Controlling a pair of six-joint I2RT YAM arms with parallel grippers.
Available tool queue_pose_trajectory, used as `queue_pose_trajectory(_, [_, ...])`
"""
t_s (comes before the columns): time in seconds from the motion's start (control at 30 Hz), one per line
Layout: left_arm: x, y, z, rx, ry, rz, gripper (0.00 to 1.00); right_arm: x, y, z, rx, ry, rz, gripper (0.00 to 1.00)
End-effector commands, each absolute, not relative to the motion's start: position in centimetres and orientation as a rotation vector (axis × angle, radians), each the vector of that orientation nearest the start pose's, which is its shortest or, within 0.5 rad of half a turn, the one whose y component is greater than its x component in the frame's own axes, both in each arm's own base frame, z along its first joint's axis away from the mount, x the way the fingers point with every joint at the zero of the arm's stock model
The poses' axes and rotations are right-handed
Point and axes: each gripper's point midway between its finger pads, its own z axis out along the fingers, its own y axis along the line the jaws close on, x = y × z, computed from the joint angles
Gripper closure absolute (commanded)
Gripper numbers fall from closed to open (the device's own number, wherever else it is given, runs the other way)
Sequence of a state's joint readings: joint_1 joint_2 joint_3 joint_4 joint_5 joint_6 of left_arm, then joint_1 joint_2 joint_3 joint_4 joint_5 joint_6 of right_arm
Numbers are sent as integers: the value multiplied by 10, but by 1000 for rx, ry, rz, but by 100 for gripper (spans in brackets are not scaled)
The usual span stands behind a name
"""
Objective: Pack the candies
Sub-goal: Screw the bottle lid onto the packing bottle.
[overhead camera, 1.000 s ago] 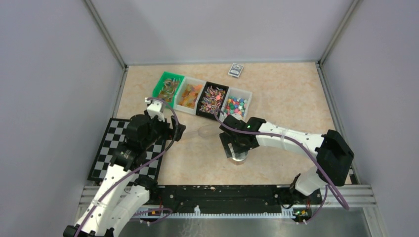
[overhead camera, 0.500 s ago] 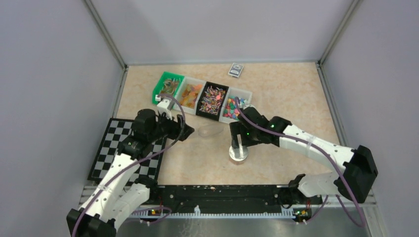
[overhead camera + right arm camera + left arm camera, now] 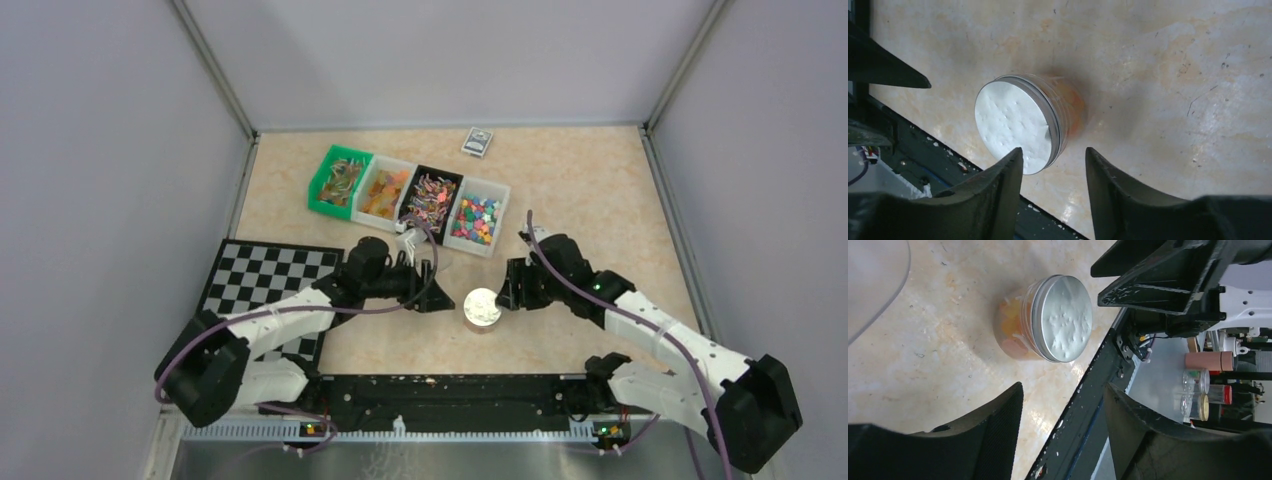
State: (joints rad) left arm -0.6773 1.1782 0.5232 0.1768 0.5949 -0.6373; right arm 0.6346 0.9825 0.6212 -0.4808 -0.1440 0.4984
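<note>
Jar (image 3: 482, 308) of candies (image 3: 1010, 335) stands near front rail (image 3: 450, 390), tabletop open beyond.

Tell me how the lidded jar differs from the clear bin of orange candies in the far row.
The jar is round; the clear bin is rectangular. The jar is closed under a silver lid; the clear bin is open-topped. The jar stands alone near the front edge; the clear bin sits right beside a green bin. Both hold orange candies.
</note>
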Motion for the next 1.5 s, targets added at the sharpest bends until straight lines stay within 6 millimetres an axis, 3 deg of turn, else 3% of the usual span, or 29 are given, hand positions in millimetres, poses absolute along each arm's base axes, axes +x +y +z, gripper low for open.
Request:
queue_pose_trajectory(0.0, [182,-314,138,422,2136,-1454,36,189,199,106,-284,2402,810,57])
queue_pose_trajectory(0.1, [182,-326,127,438,2156,-1448,38,195,195,103,-270,2383,836,65])
queue_pose_trajectory(0.47, [194,-343,97,454,2234,-1393,50,209,205,104,-267,2339,983,68])
queue_pose_trajectory(0.93, [198,-345,79,447,2290,-1364,61,210,197,68,-164,2375,979,80])
queue_pose_trajectory(1.13, [195,-344,68,449,2326,-1351,67,203,194,55,-134,2387,986,81])
queue_pose_trajectory(1.33, [194,-331,40,397,2433,-1251,80,191,191,41,-65,2396,1017,82])
queue_pose_trajectory(1.47, [199,-322,22,311,2522,-1139,84,172,185,24,35,2405,1055,83])
